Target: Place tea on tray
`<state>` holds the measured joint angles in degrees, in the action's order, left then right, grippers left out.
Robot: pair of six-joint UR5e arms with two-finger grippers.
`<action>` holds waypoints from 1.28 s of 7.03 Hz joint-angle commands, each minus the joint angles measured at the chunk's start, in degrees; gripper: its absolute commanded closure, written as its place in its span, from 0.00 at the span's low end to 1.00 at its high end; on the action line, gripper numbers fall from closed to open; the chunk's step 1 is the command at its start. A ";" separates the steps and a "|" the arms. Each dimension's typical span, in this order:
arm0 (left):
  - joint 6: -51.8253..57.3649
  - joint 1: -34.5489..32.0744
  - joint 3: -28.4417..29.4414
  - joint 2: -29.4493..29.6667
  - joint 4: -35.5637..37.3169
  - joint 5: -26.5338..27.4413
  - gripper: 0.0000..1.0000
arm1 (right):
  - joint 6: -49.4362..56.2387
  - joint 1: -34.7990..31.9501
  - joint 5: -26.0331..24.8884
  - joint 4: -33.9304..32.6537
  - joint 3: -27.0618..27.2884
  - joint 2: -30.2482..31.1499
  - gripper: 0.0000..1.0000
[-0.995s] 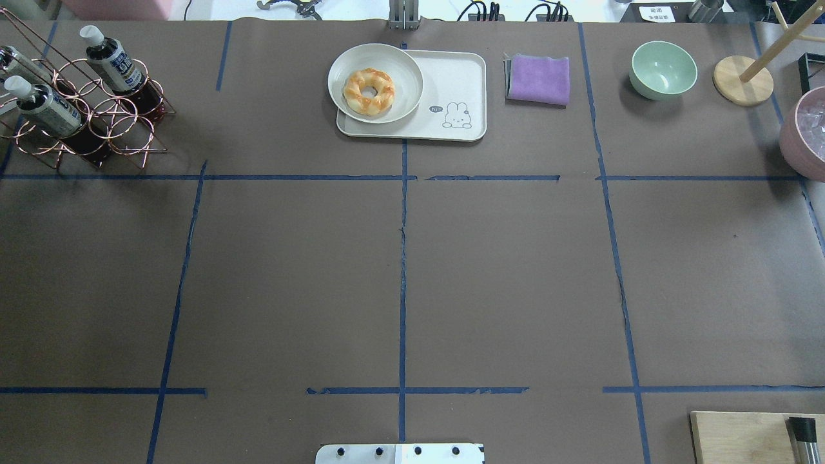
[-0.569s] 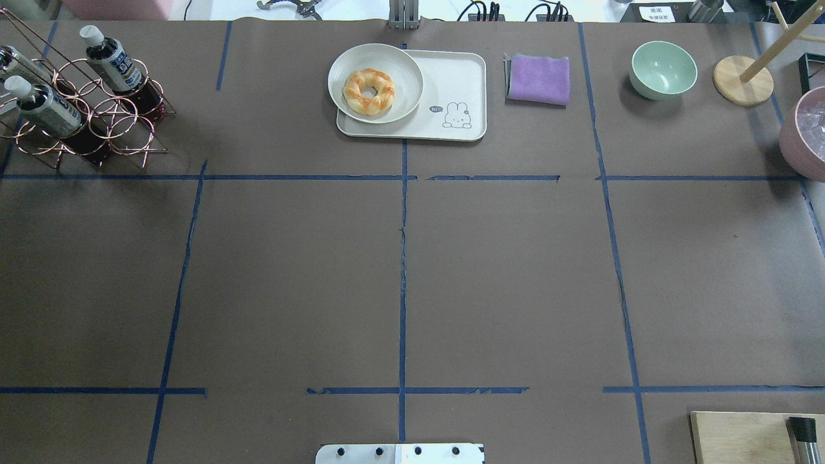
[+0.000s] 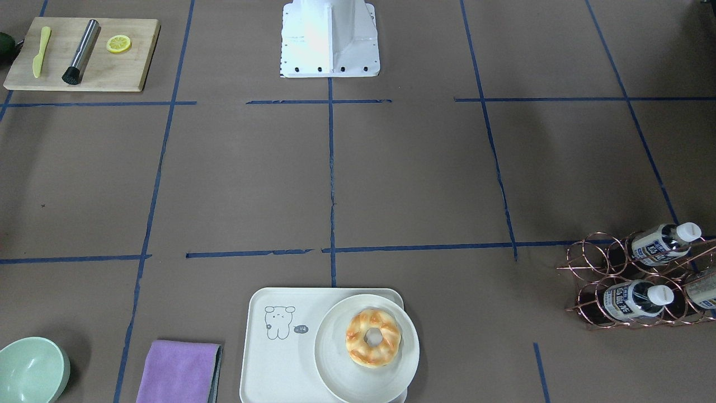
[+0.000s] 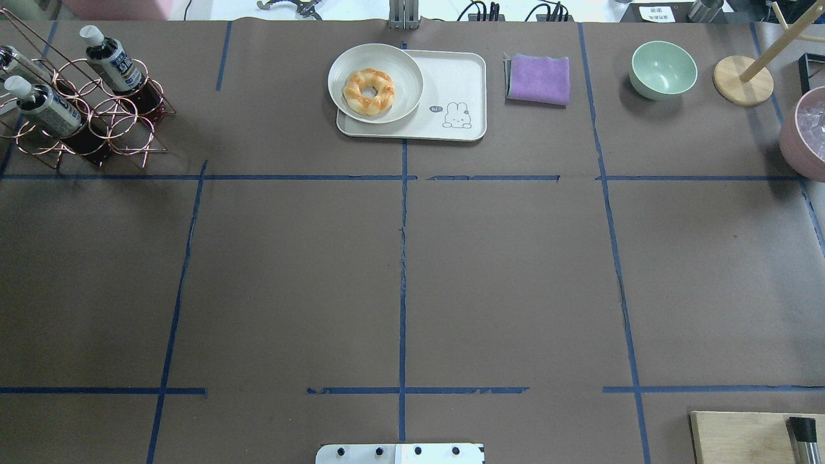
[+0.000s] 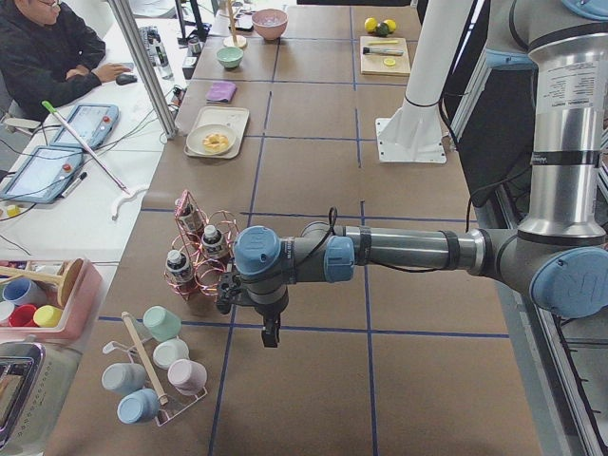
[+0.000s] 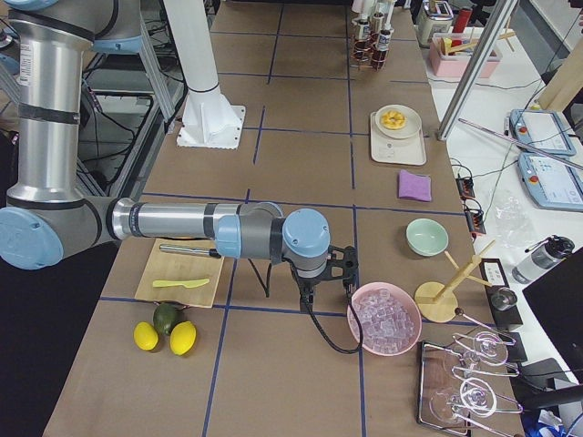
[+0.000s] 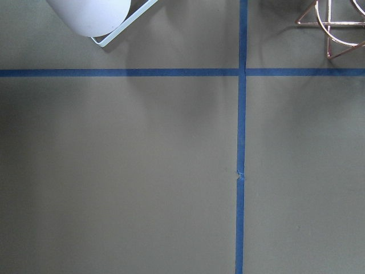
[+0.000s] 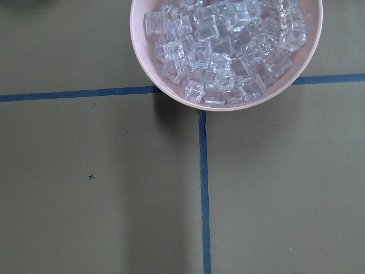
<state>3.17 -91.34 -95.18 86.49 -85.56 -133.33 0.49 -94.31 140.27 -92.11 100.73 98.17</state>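
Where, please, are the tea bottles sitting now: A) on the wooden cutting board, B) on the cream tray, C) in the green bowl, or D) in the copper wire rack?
D: the tea bottles rest in the copper wire rack, while the tray holds only a plate with a doughnut.

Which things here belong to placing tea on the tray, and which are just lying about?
Job in hand: tea bottles in the copper rack; tray.
Lying about: plate, doughnut, purple cloth, green bowl, cutting board, ice bowl.
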 commanded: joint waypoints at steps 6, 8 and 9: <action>-0.71 0.02 -2.11 0.25 -8.34 -7.27 0.00 | -0.22 0.00 0.09 0.00 0.61 0.00 0.00; -12.31 3.07 -3.59 0.78 -21.85 -7.38 0.00 | -0.22 0.00 0.00 0.09 0.96 -0.09 0.00; -23.36 7.10 -4.91 0.78 -31.67 -6.95 0.00 | -0.40 0.00 0.00 0.09 0.96 -0.09 0.00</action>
<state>-8.48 -88.24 -98.61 87.15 -106.36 -140.45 0.23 -94.31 140.28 -92.03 101.61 98.10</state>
